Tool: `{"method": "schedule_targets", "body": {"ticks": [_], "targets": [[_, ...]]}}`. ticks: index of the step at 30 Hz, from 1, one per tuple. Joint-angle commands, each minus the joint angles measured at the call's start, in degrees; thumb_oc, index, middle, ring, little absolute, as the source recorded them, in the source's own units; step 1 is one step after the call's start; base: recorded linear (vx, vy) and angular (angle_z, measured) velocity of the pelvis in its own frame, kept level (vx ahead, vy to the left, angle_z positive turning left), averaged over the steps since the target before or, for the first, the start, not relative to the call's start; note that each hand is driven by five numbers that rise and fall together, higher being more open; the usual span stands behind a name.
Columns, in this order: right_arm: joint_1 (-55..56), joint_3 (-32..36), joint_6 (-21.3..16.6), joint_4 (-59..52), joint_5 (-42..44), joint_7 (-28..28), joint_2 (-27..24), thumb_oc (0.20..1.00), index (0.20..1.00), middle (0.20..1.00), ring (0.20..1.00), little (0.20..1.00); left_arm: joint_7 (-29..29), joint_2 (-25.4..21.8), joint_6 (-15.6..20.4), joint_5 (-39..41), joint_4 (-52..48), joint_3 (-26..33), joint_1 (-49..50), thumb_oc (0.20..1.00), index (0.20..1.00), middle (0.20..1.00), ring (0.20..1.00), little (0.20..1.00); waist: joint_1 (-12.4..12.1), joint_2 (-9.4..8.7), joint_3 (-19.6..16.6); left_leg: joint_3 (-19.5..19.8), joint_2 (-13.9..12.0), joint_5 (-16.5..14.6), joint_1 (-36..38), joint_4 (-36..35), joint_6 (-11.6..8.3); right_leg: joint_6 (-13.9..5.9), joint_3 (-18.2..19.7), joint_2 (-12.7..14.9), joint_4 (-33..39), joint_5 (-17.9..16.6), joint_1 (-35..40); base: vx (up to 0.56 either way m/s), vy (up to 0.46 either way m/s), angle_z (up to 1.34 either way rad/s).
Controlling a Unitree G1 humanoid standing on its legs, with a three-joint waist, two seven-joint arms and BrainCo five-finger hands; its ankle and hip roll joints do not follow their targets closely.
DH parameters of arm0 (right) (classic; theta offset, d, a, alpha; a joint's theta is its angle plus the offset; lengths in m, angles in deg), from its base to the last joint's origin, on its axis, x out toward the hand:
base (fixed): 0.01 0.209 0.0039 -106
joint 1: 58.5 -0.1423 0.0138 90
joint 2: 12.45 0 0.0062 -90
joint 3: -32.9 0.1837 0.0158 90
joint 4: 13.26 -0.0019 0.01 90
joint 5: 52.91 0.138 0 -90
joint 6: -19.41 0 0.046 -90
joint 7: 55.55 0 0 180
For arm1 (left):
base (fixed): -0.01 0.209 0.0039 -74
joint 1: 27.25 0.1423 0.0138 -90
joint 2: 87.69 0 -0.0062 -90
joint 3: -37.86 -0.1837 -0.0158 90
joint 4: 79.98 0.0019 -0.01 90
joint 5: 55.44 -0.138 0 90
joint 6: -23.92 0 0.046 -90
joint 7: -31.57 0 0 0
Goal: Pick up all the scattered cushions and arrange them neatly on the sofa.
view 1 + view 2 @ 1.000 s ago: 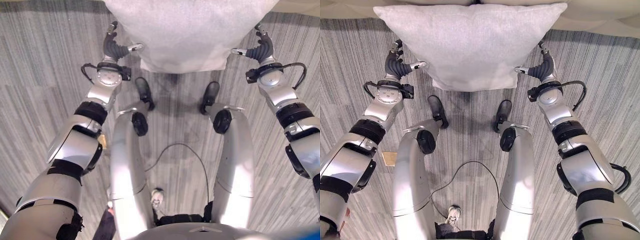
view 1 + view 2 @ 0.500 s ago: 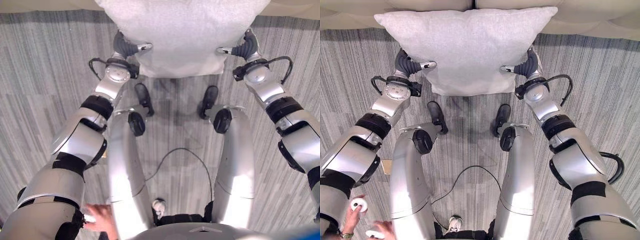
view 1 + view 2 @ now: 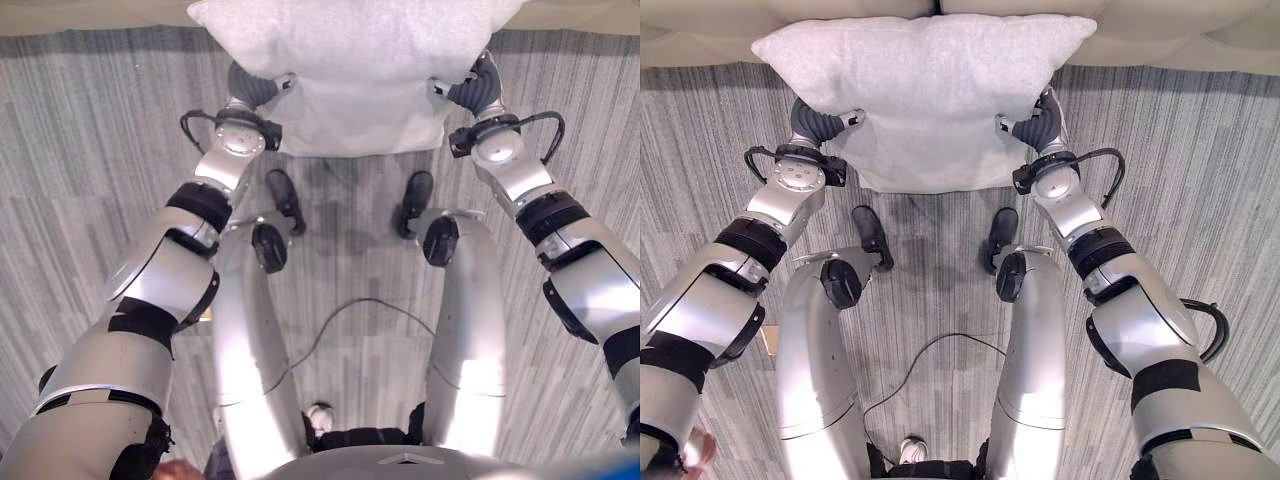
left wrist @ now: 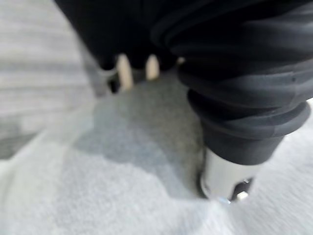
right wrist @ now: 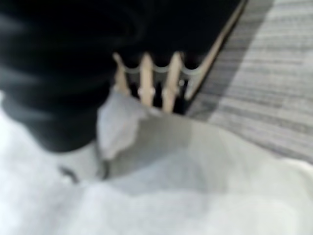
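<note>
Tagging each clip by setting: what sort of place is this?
Probably a living room or lounge mock-up: grey striped carpet underfoot, a pale sofa edge ahead, and a light grey cushion held between the left hand and right hand.

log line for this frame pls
phase: grasping | object: white cushion | left hand: gripping its left edge | right hand: gripping its right edge | cushion: off striped floor, at sofa front
</note>
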State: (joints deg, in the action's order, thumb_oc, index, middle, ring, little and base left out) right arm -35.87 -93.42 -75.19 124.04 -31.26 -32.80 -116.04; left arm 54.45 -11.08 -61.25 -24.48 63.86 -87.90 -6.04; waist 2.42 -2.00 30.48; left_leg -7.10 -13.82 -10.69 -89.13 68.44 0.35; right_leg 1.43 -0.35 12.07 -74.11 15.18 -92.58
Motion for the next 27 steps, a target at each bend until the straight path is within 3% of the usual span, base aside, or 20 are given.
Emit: {"method": "schedule_targets", "body": {"ticks": [1,4,9,11,12,14,16,18,19,21,23,24,25,27], "targets": [[-6.6,-2.5,-7.7,-9.3,-2.9,-1.3,6.0,0.2,0.2,0.2,0.2,0.2,-2.1,3.9,6.7,1.4,-6.3,1.8,-3.2,0.2,0.2,0.2,0.2,0.2,1.0,2.29,-0.8,8.9,1.4,1.7,-0.8,-3.7,-3.16,-6.06,2.3,-0.8,7.6,-5.4,2.6,0.0,0.0,0.0],[-5.3,-1.0,-7.8,-11.1,-5.3,-0.9,5.6,0.2,0.2,0.2,0.2,0.2,-2.1,3.6,8.3,1.9,-10.9,4.1,-0.9,0.2,0.2,0.2,0.2,0.2,0.7,2.68,-3.0,8.1,1.9,2.2,-0.8,-6.7,-3.63,-6.32,1.6,-1.0,10.3,-6.0,2.6,0.0,0.0,0.0],[0.6,2.8,-8.1,-14.5,-7.4,-1.4,5.9,0.2,0.2,0.2,0.2,0.2,-2.3,4.4,9.4,0.7,-17.8,8.3,5.3,0.2,0.2,0.2,0.2,0.2,0.7,2.82,-11.5,4.6,3.1,4.9,0.5,-16.8,-4.74,-6.77,1.0,-0.3,16.8,-6.9,2.7,-0.03,0.006,0.03],[2.4,4.1,-8.0,-15.4,-7.8,-1.5,5.8,0.2,0.2,0.2,0.2,0.2,-2.2,4.7,9.6,0.0,-19.6,9.2,6.8,0.2,0.2,0.2,0.2,0.2,0.9,2.73,-12.3,4.0,3.6,5.9,3.1,-19.8,-4.86,-7.01,0.6,-0.1,18.9,-7.4,4.9,-0.09,0.02,0.09],[7.6,7.1,-8.2,-18.4,-9.3,-2.0,5.4,0.2,0.2,0.2,0.2,0.2,-3.2,5.4,10.3,-1.1,-24.2,11.5,11.3,0.2,0.2,0.2,0.2,0.2,1.0,2.92,-13.6,3.6,4.0,7.1,10.2,-26.5,-5.33,-7.7,-0.8,0.0,24.2,-7.9,11.6,-0.09,0.036,0.07],[12.1,9.2,-8.3,-20.5,-9.9,-2.7,5.5,0.2,0.2,0.2,0.2,0.2,-3.9,6.4,10.7,-1.8,-27.7,12.9,15.6,0.2,0.2,0.2,0.2,0.2,1.1,3.06,-14.2,3.5,4.3,7.9,15.7,-30.3,-5.59,-7.79,-1.8,0.3,28.0,-8.4,17.3,-0.1,0.032,0.13],[12.5,9.2,-8.2,-20.7,-10.0,-2.7,5.5,0.2,0.2,0.2,0.2,0.2,-3.8,6.4,10.6,-1.9,-28.0,12.8,15.9,0.2,0.2,0.2,0.2,0.2,1.1,3.09,-14.0,3.5,4.3,8.1,16.4,-30.7,-5.6,-7.77,-1.9,0.3,28.4,-8.5,18.0,-0.06,0.021,0.11],[22.7,12.7,-8.5,-24.7,-13.3,-4.4,5.0,0.2,0.2,0.2,0.2,0.2,-5.6,8.9,10.9,-4.7,-32.3,15.0,26.1,0.2,0.2,0.2,0.2,0.2,1.2,2.89,-16.4,3.8,3.9,9.2,29.5,-39.0,-6.62,-8.16,-3.9,1.4,37.2,-9.5,31.2,-0.05,0.016,0.07],[22.9,12.7,-8.4,-24.8,-13.3,-4.5,5.0,0.2,0.2,0.2,0.2,0.2,-5.5,8.9,10.8,-4.7,-32.4,15.0,26.3,0.2,0.2,0.2,0.2,0.2,1.1,2.89,-16.2,3.7,3.9,9.3,30.0,-39.4,-6.64,-8.15,-4.0,1.4,37.5,-9.6,31.7,0.01,-0.011,0.03],[29.7,14.8,-8.5,-27.3,-13.5,-5.9,5.9,0.2,0.2,0.2,0.2,0.2,-6.8,10.0,10.7,-5.8,-33.9,15.8,32.6,0.2,0.2,0.2,0.2,0.2,1.2,2.33,-17.5,3.3,3.8,9.6,39.4,-44.3,-7.0,-8.43,-5.8,1.7,43.3,-10.3,41.1,0.07,-0.01,0.04],[32.6,15.8,-8.6,-28.1,-13.3,-6.5,6.4,0.2,0.2,0.2,0.2,0.2,-7.0,10.2,10.7,-6.6,-34.7,16.1,35.0,0.2,0.2,0.2,0.2,0.2,1.3,2.12,-17.6,3.0,4.0,10.0,43.9,-46.5,-7.12,-8.58,-6.4,1.6,45.8,-10.8,45.5,0.05,-0.007,0.02],[34.6,16.2,-8.6,-29.2,-13.2,-6.9,6.7,0.2,0.2,0.2,0.2,0.2,-7.2,10.3,10.7,-7.0,-35.3,16.1,37.2,0.2,0.2,0.2,0.2,0.2,1.4,1.92,-17.7,2.5,4.3,11.8,46.5,-48.2,-6.69,-8.15,-7.3,1.6,48.4,-12.7,48.6,0.11,0.003,0.03],[38.5,17.2,-8.6,-30.2,-13.5,-7.7,7.1,0.2,0.2,0.2,0.2,0.2,-7.9,10.6,10.4,-8.9,-36.0,16.2,40.5,0.2,0.2,0.2,0.2,0.2,1.4,1.58,-18.2,1.9,4.5,11.7,52.6,-50.4,-6.9,-8.44,-8.3,1.8,51.9,-13.1,55.3,0.07,0.004,0.05],[40.5,17.4,-8.4,-30.9,-13.9,-8.4,7.0,0.2,0.2,0.2,0.2,0.2,-8.3,10.8,10.1,-9.6,-36.8,16.1,42.5,0.2,0.2,0.2,0.2,0.2,1.4,1.37,-18.1,1.7,4.6,11.8,56.1,-51.8,-6.91,-8.59,-8.8,1.4,53.5,-13.2,58.9,0.16,0.02,0.03]]}}
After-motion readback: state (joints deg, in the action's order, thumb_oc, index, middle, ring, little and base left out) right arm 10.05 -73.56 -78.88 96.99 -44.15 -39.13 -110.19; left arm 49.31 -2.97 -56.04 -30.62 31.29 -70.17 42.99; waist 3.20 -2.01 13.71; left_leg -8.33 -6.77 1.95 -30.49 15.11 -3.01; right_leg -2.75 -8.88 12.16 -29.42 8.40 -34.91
